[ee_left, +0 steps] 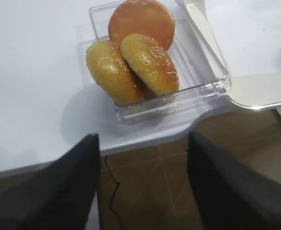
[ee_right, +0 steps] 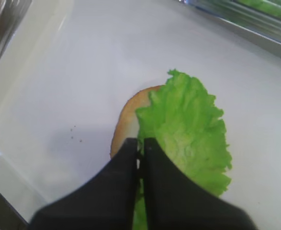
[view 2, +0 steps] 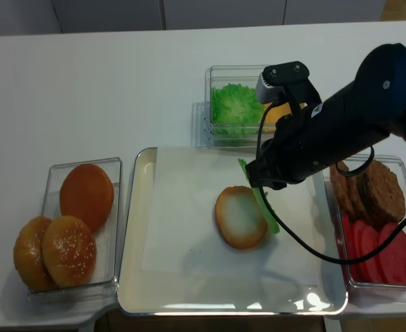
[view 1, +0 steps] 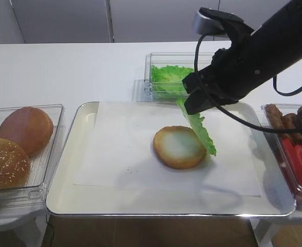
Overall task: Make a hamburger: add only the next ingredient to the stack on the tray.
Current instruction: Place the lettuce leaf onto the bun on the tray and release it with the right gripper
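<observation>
My right gripper (ee_right: 141, 143) is shut on the top edge of the green lettuce leaf (ee_right: 188, 129). The leaf (view 1: 202, 131) hangs down, its lower end at the right rim of the bun half (view 1: 177, 146). That bun half lies cut face up on the white paper in the silver tray (view 1: 68, 149). From above, the gripper (view 2: 252, 178) hovers just right of and behind the bun half (view 2: 238, 216). My left gripper (ee_left: 144, 143) is open and holds nothing. It hangs past the table's front edge, near the bun tub, and does not show in the high views.
A clear tub of domed brown buns (view 1: 22, 144) stands left of the tray. Behind the tray is a tub with more lettuce (view 1: 166, 77). A tub on the right holds patties (view 2: 368, 190) and tomato slices (view 2: 386, 252).
</observation>
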